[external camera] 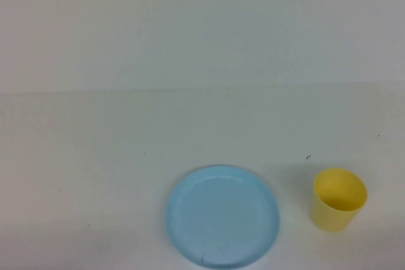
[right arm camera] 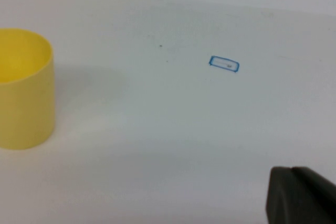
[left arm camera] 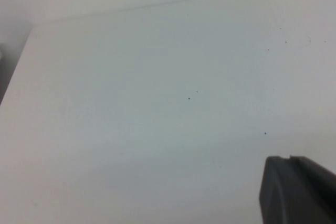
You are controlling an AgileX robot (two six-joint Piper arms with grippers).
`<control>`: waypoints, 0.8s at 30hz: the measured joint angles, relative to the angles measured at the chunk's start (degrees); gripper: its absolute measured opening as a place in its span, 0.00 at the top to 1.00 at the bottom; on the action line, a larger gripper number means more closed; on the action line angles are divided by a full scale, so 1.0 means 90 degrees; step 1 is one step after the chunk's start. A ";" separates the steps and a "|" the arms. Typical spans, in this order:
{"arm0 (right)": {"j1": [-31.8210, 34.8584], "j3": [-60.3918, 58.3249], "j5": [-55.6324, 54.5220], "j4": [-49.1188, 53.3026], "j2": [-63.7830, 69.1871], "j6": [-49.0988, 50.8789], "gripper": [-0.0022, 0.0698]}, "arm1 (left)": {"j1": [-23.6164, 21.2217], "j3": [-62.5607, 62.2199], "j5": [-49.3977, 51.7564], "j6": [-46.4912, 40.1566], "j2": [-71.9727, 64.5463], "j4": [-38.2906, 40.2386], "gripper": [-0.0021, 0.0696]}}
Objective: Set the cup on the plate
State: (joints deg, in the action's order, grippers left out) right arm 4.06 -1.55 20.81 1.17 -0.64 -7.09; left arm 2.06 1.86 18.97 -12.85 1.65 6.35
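Note:
The yellow cup [external camera: 339, 199] stands upright on the white table at the near right, a short gap to the right of the light-blue plate [external camera: 222, 215], which lies flat near the table's front edge. The cup [right arm camera: 23, 90] also shows in the right wrist view, well apart from my right gripper [right arm camera: 290, 171], whose dark fingers are pressed together with nothing in them. My left gripper [left arm camera: 290, 159] is shut too, over bare table, with neither cup nor plate in its view. Neither arm shows in the high view.
A small blue-outlined rectangle mark [right arm camera: 224, 64] lies on the table beyond the cup. The table's far edge [external camera: 202, 90] meets a pale wall. The table's left edge [left arm camera: 16, 77] shows in the left wrist view.

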 joint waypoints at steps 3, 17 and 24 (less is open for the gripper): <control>-0.0167 0.0000 0.0000 0.0000 0.0000 0.0000 0.97 | 0.0000 0.0000 0.0000 0.0000 0.0000 0.0000 0.97; -0.0383 0.0000 0.0000 0.0000 0.0000 0.0000 0.97 | 0.0000 0.0000 0.0000 0.0000 0.0000 -0.0165 0.97; -0.0512 0.0000 0.0000 0.0012 0.0000 0.0000 0.97 | 0.0000 0.0000 -0.0038 0.0000 0.0000 -0.0194 0.97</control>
State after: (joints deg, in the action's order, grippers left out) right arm -0.55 -1.55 20.81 1.28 -0.64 -7.09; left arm 2.06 1.86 18.63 -12.85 1.65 4.61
